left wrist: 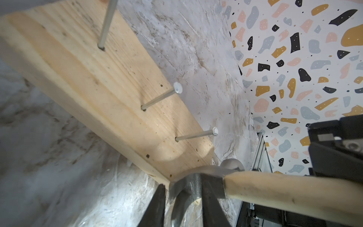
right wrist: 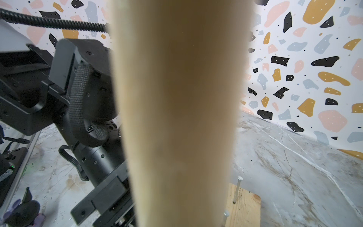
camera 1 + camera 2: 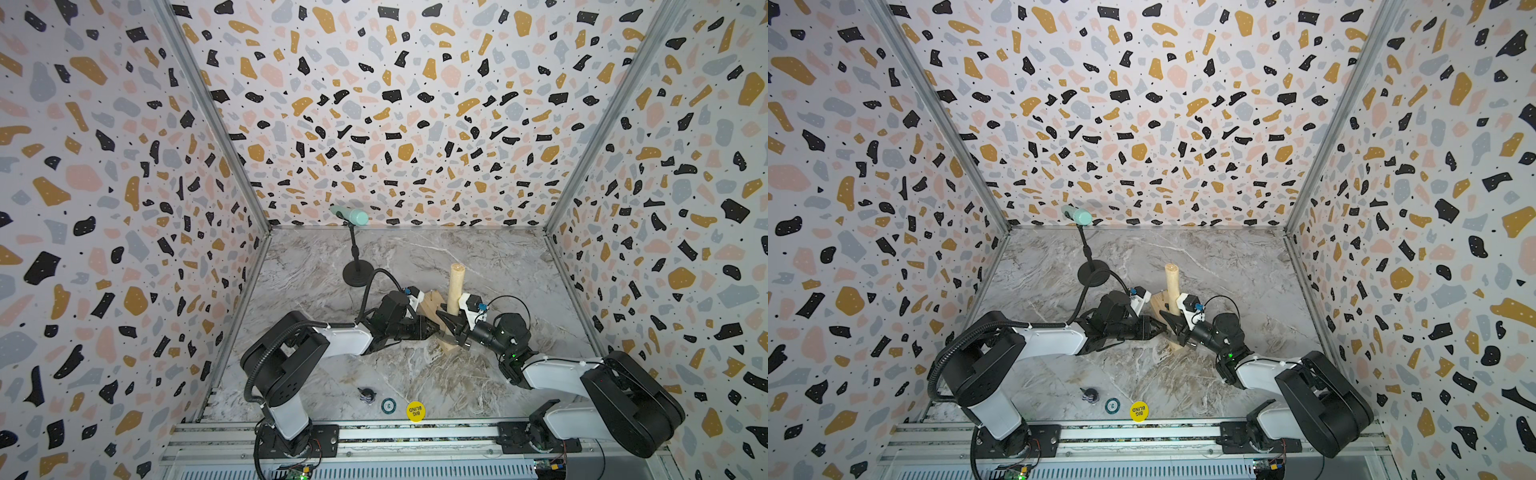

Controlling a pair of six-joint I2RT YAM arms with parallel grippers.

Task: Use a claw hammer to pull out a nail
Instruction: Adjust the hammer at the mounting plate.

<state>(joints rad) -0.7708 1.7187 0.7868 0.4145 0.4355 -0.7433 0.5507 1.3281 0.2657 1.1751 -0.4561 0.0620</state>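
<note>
The left gripper (image 3: 434, 328) is hanging at the claw hammer's steel head (image 1: 193, 183), its fingers (image 1: 157, 206) straddling the metal; I cannot tell whether they are actually gripping. The head is sitting across the top of the wood block (image 1: 98, 88) by its front end, near the nail (image 1: 194, 135) but not hooking it. The handle (image 3: 455, 286) is standing upright, with the right gripper (image 3: 449, 323) clamping it low down. The hammer is looking head-heavy and stiff, and its smooth wood may twist in the grip. A higher hold should give more leverage.
</note>
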